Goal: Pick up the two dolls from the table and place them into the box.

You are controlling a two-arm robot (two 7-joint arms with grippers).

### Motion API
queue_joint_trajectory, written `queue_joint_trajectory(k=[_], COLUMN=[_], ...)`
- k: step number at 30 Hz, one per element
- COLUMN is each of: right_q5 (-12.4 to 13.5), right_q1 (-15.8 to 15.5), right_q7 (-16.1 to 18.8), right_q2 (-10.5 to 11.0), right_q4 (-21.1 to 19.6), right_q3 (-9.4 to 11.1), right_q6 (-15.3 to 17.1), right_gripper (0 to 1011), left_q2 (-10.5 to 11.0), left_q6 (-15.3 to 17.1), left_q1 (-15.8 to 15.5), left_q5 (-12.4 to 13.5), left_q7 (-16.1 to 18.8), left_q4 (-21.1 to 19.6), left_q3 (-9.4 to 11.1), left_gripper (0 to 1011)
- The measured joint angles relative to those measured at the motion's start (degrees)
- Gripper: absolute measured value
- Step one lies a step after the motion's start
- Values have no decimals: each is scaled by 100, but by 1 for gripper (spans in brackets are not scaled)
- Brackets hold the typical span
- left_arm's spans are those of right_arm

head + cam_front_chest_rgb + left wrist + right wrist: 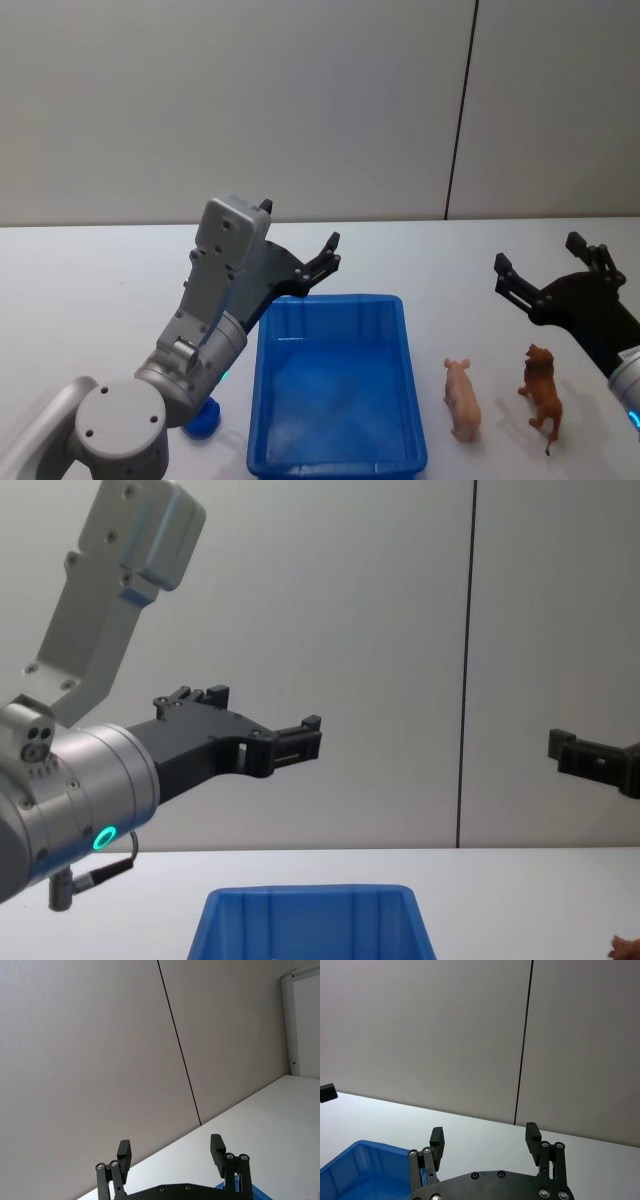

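Observation:
Two dolls stand on the table (90,290) to the right of the box. One is a pink pig (462,400) and the other a brown animal (541,396). The blue box (330,385) sits in the middle and holds nothing. My left gripper (300,226) hovers open above the box's far left corner, empty, and in the left wrist view (170,1150) it faces the wall. Behind and above the two dolls hangs my right gripper (538,252), open and empty; between its spread fingers (485,1135) there is only table and wall.
A small blue round object (203,420) lies by the box's near left corner, under my left arm. Bare tabletop stretches behind the box and far left. A grey wall with a dark vertical seam (458,120) backs the table.

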Motion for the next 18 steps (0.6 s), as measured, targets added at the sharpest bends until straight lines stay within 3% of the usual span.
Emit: queue_joint_trajectory(k=[18], right_q5=[0], right_q1=[0], right_q7=[0], right_q2=[0], right_q4=[0], right_q3=[0], right_q6=[0], right_gripper=[1001], left_q2=[0], left_q6=[0], left_q1=[0], left_q5=[0], left_q7=[0], left_q4=[0], left_q3=[0], left_gripper=[1001])
